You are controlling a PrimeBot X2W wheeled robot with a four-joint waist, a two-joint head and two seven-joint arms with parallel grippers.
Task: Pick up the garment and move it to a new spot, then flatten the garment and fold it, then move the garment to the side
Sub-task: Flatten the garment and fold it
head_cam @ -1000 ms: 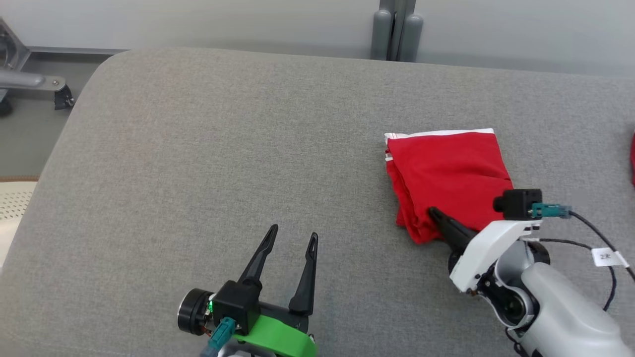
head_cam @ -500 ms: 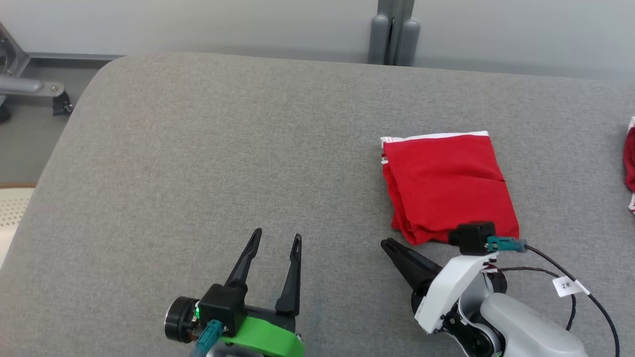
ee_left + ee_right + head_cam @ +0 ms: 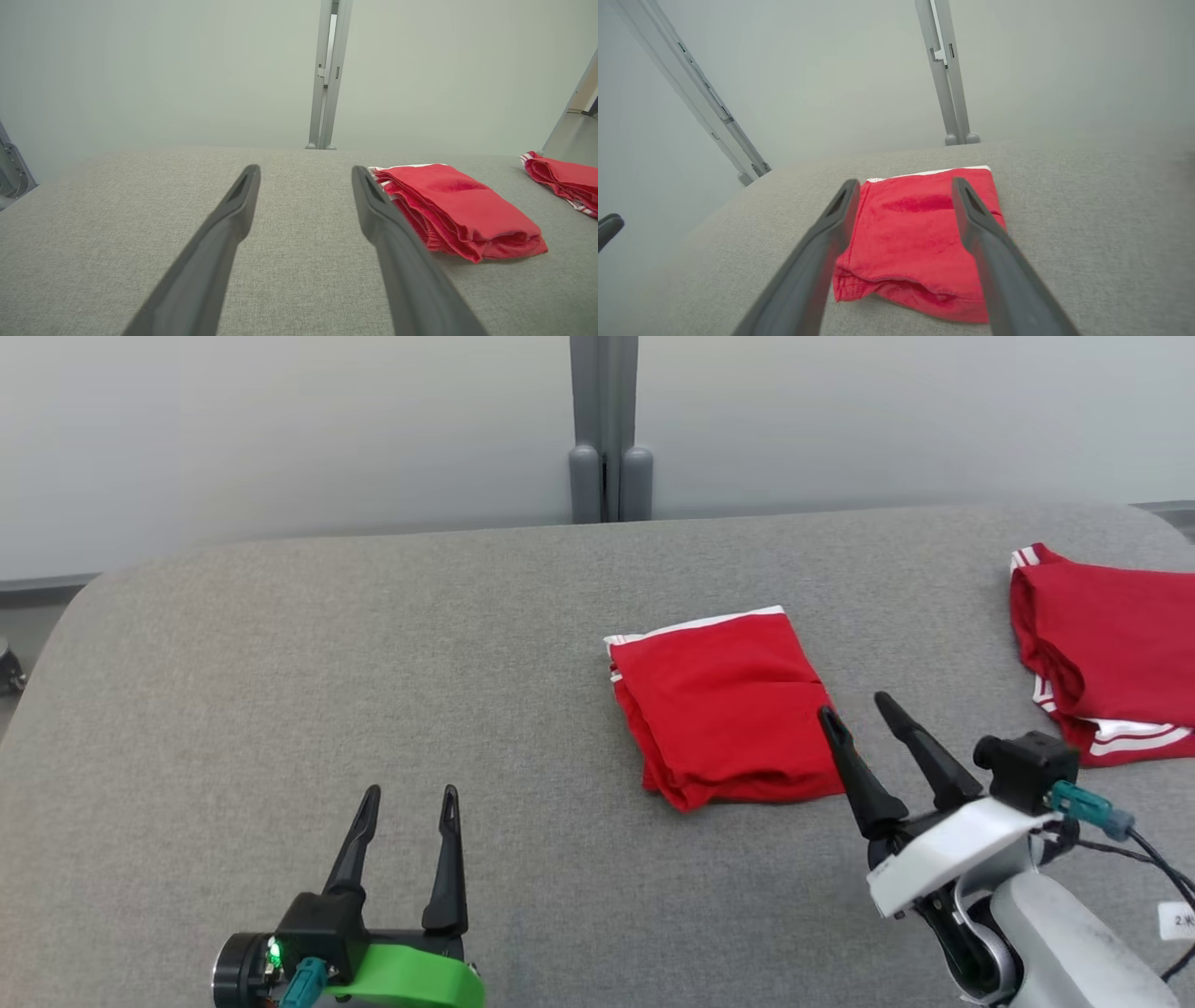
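A red garment (image 3: pixel 724 709) with a white band lies folded into a compact square on the grey padded table (image 3: pixel 373 663). It also shows in the left wrist view as the folded garment (image 3: pixel 460 210) and in the right wrist view as the garment (image 3: pixel 915 233). My right gripper (image 3: pixel 854 705) is open, hovering at the garment's near right corner with nothing between its fingers. My left gripper (image 3: pixel 411 793) stands open over bare table, well to the left of the garment.
A second red garment (image 3: pixel 1106 649) with white stripes lies folded at the table's far right edge. A grey post (image 3: pixel 609 429) rises behind the table against a pale wall. The table's left half is bare grey fabric.
My right gripper rested shut on the folded garment's near edge, drew back still shut and then opened. The head camera has swung right, bringing the second garment into view.
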